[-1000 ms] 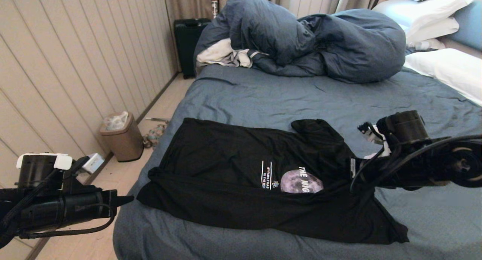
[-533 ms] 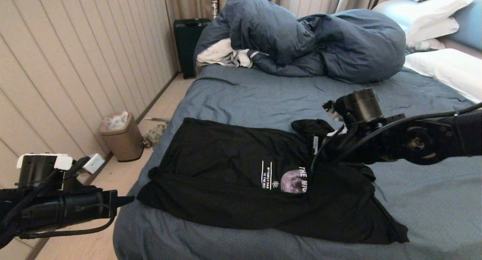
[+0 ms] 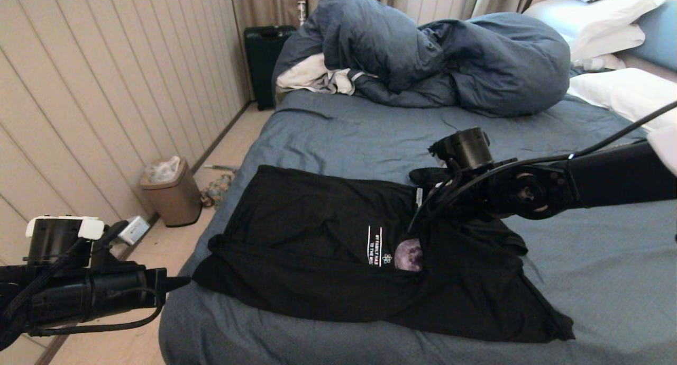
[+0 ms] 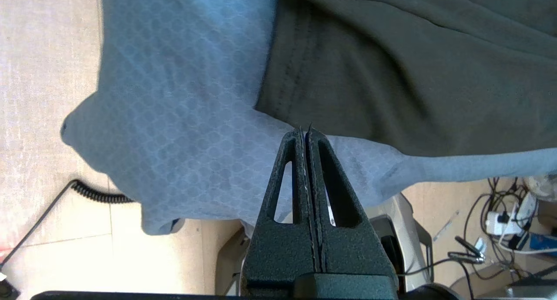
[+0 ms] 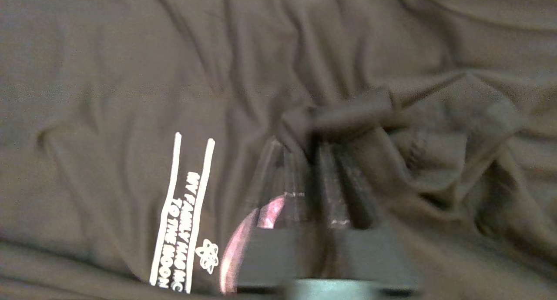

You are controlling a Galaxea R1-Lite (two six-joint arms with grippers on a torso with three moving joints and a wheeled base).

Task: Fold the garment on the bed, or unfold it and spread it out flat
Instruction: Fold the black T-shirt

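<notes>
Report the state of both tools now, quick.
Left tool: shut, holding nothing, parked beside the bed's edge.
Right tool: closed on a fold of the black thin-fabric T-shirt.

- Left arm: matte black, tube-shaped, with loose black cables looping along and under it.
- A black block with a white cap sits on top of it.
- Left gripper: two black textured fingers, tapered to points, each with a long triangular cut-out.
- Right arm: black, with a round joint disc, a short black cylinder on top, and thin black cables.
- Right gripper: dark fingers.
</notes>
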